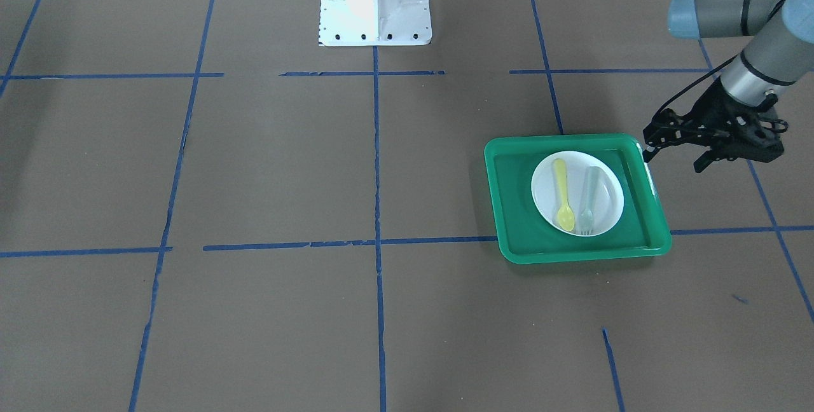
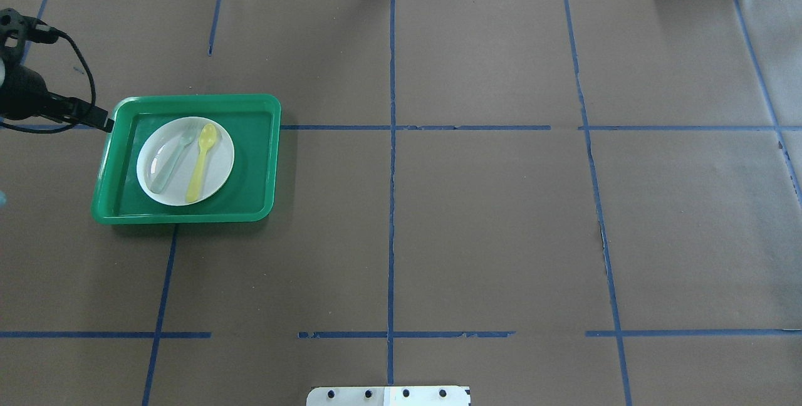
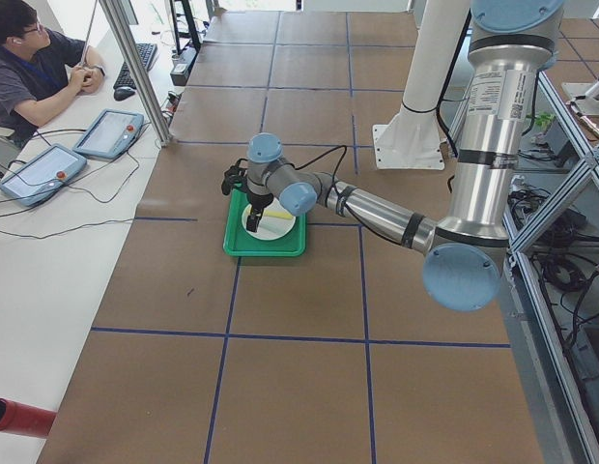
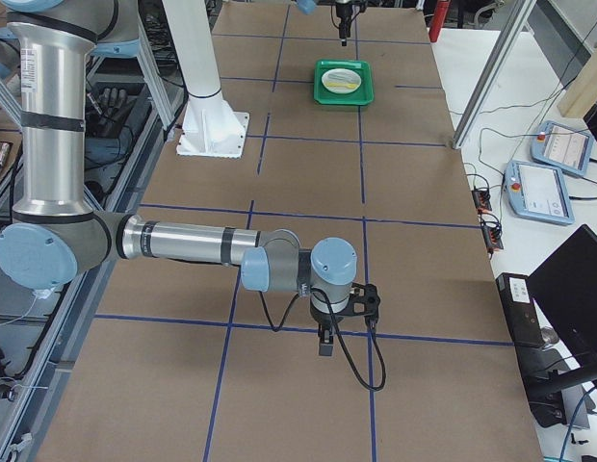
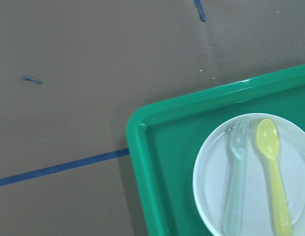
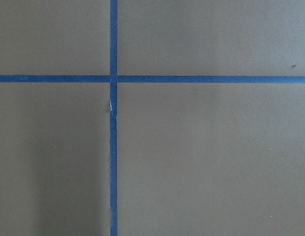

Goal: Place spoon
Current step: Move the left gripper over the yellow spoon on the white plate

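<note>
The small yellow plastic spoon (image 1: 562, 194) lay on the round white plate (image 1: 610, 203), but placing was not yet done; the left gripper (image 1: 674, 161) hung wide, holding nothing.

The spoon (image 5: 273, 167) is smooth yellow plastic, faintly see-through. The fork (image 5: 235, 196) is a milkier grey-green plastic. The white plate (image 5: 206, 182) has a soft satin sheen. At the lower right of the left wrist view, the tray (image 5: 142, 147) is glossy green plastic, with light glinting along its rim. The table (image 2: 489, 224) wears matt brown paper, lined with blue tape (image 2: 391, 205) that is frayed in spots. The left gripper (image 1: 674, 161) looks matt black. The left arm (image 3: 493, 126) is brushed silver metal with dull blue-grey caps.
</note>
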You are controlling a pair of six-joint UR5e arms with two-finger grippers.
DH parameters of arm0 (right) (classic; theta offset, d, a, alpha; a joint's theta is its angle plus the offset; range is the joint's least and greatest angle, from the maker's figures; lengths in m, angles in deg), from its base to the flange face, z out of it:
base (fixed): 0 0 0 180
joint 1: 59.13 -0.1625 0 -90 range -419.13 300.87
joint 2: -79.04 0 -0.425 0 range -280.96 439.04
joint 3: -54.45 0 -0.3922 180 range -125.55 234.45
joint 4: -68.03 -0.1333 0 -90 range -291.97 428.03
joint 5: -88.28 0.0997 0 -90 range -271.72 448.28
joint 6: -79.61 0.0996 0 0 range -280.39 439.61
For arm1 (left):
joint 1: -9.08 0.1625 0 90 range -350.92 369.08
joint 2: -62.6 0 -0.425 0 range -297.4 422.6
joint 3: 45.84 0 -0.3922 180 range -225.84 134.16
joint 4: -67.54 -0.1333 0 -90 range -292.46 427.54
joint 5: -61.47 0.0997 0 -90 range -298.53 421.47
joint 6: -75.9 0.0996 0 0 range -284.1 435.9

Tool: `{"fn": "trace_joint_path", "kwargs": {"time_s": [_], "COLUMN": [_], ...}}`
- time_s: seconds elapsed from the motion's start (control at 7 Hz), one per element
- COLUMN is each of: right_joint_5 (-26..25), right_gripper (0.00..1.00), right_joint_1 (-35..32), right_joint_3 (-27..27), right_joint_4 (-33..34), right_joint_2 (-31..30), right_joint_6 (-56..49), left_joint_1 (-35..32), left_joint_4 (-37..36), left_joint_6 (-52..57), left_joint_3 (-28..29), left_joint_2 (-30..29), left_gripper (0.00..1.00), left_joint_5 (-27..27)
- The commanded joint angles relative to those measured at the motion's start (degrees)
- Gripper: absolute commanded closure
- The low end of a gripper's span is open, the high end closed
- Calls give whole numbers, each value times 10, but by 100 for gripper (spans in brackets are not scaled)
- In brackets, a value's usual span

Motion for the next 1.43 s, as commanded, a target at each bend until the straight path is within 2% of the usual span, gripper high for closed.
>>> {"fn": "trace_joint_path", "kwargs": {"time_s": [0.0,0.43,0.86,1.0,1.29], "right_joint_5": [0,0,0,0,0], "right_gripper": [0,0,0,0,0], "right_joint_1": [0,0,0,0,0], "right_joint_3": [0,0,0,0,0], "right_joint_4": [0,0,0,1,1], "right_joint_2": [0,0,0,0,0], "right_joint_6": [0,0,0,0,0], "left_joint_1": [59,115,139,140,140], "left_joint_4": [3,51,55,54,54], "left_joint_6": [-57,-97,-113,-113,-120], "left_joint_3": [39,71,82,91,105], "left_joint_2": [-43,-49,-56,-62,-78], "left_gripper": [0,0,1,5,46], "left_joint_5": [31,84,85,85,85]}}
